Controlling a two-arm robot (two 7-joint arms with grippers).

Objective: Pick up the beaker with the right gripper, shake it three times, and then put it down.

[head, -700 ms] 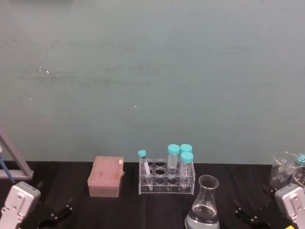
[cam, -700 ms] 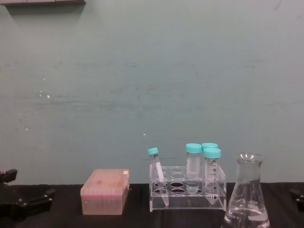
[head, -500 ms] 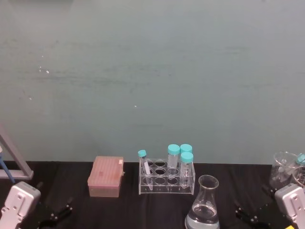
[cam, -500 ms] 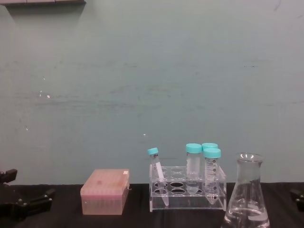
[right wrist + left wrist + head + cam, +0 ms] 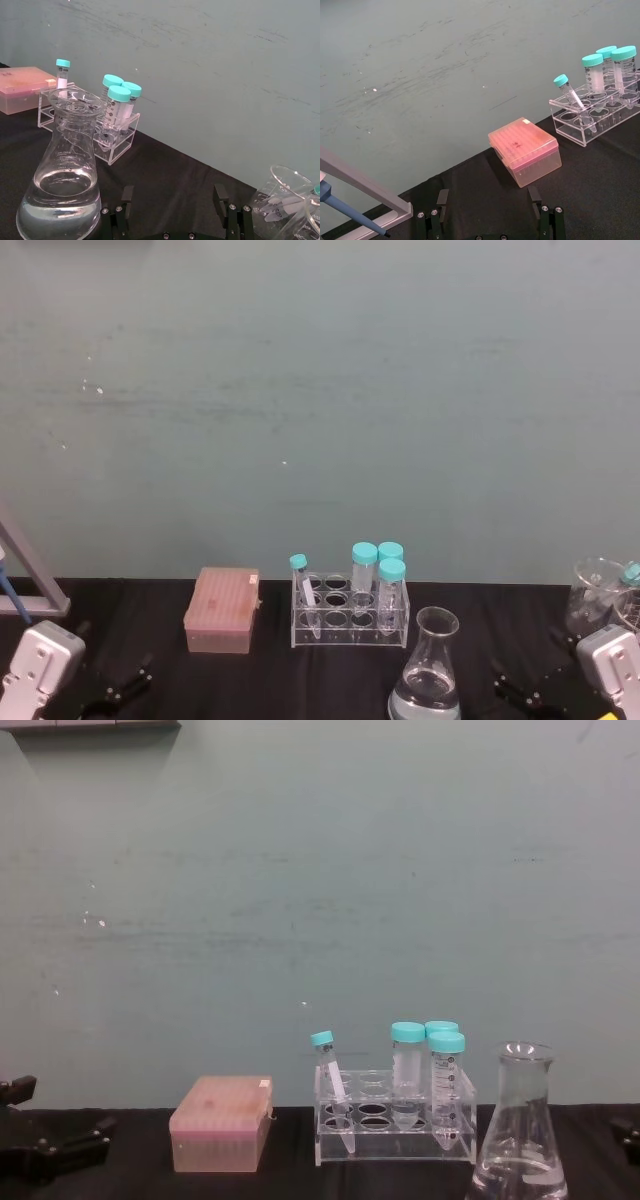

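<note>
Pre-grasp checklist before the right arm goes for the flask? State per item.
1. Beaker upright on the table: ok.
2. Liquid sits low in the wide base, far below the neck: ok.
3. Right gripper open, nothing between its fingers: ok.
4. Nothing stands between the right gripper and the beaker in the head view: ok.
5. Tube rack stands behind the beaker, apart from it: ok.
6. Clearance to the glassware beside the right arm: cannot tell.
7. Left gripper low at the left, open, away from the beaker: ok.
</note>
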